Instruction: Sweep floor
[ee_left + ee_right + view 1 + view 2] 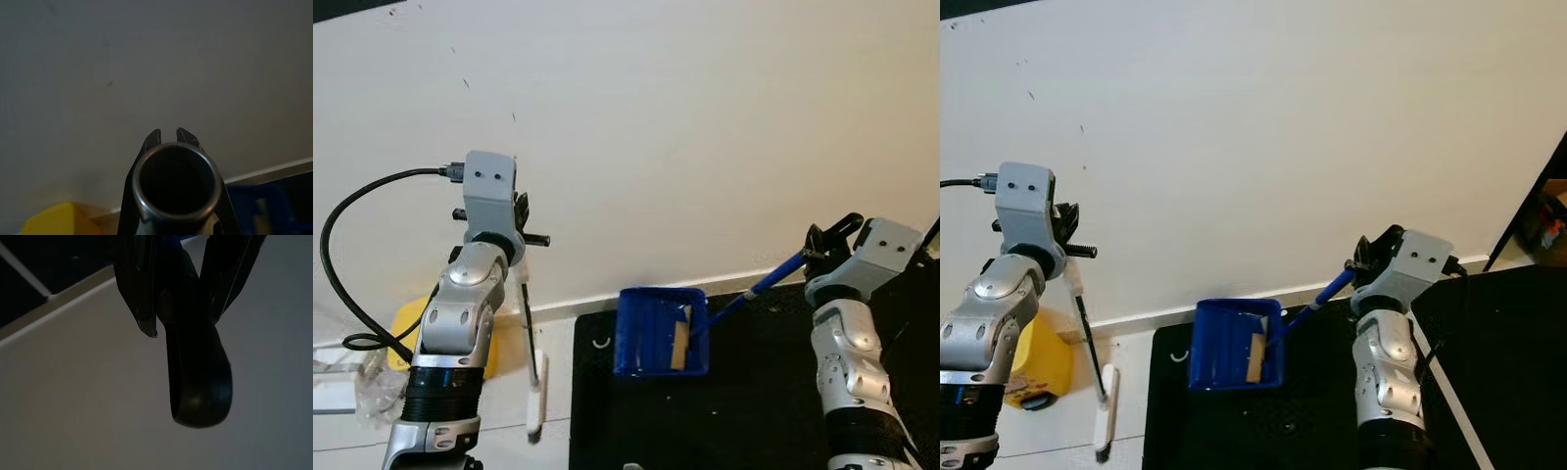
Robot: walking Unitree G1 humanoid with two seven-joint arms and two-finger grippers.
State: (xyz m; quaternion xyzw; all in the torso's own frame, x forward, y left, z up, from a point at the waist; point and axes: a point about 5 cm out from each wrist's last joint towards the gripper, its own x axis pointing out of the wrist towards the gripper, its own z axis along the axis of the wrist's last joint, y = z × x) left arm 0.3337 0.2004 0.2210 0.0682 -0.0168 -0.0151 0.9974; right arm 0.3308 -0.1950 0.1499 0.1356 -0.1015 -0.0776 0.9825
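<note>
Dustpan and broom held at the wall

Dustpan (661, 331) rests on the floor to the left of and below the right hand (819, 247), its blue pan lying flat on the black mat (744, 411), with a tan scrap (680, 338) lying inside it near the handle side. The right hand is clamped on the end of the blue handle (759, 289); the right wrist view shows its fingers (142, 289) pinched either side of the handle's dark looped end.

The left hand (521, 220) is raised by the white wall (685, 117) and closed around a thin broom stick (529, 328), which drops straight down from it to a pale broom head (535, 397) on the floor by the skirting. A yellow container (1038, 367) sits low beside the left arm.

Both tools look placed for sweeping. To do this step well, the pan probably needs holding still with its front lip flat on the floor, mouth facing the broom, without tipping so far that the scrap slides out. The broom should then be drawn in short strokes toward that lip, stick kept steady.
</note>
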